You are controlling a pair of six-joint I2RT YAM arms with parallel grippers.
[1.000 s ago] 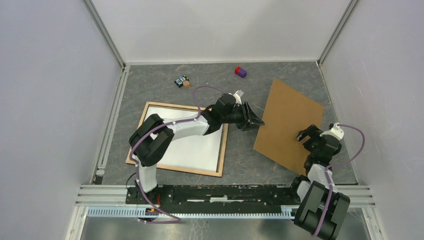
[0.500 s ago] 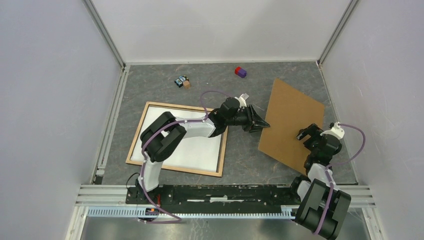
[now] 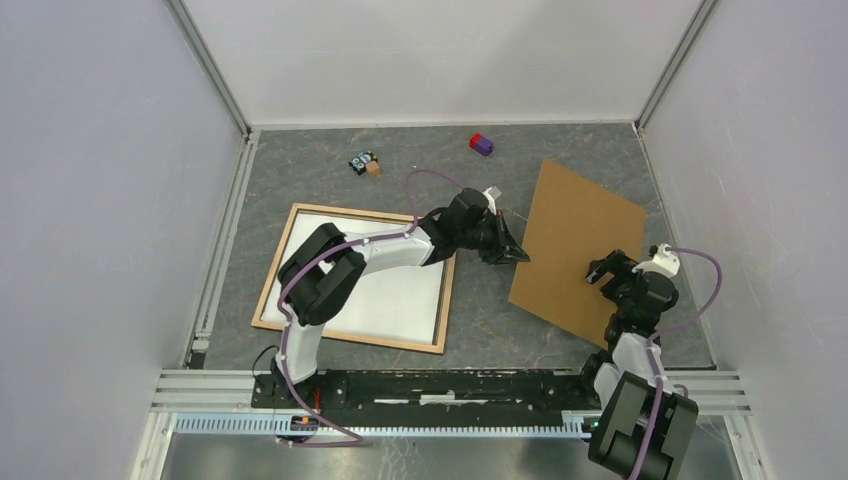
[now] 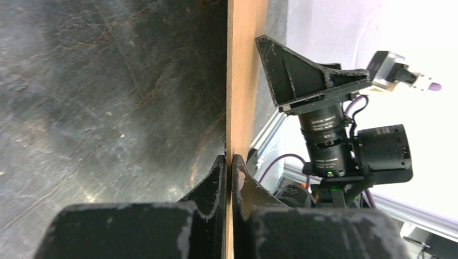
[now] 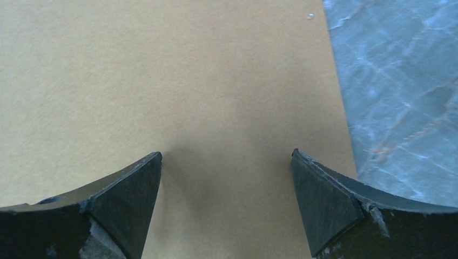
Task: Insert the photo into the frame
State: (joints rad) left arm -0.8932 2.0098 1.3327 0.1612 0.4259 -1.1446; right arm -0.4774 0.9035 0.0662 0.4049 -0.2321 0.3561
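Brown backing board (image 3: 580,250) is pinched at its left edge by the clamped left gripper (image 3: 517,252), while the right gripper (image 3: 601,271) hovers spread over it. The photo (image 3: 400,300) lies white-side-up inside the frame (image 3: 350,339); a slow, level carry seems wisest.

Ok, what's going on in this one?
The left hand is shut on the left edge of the brown backing board, which seems raised on that side. The right hand hangs open over the board's right part. The frame lies flat at left, the photo inside it white side up.
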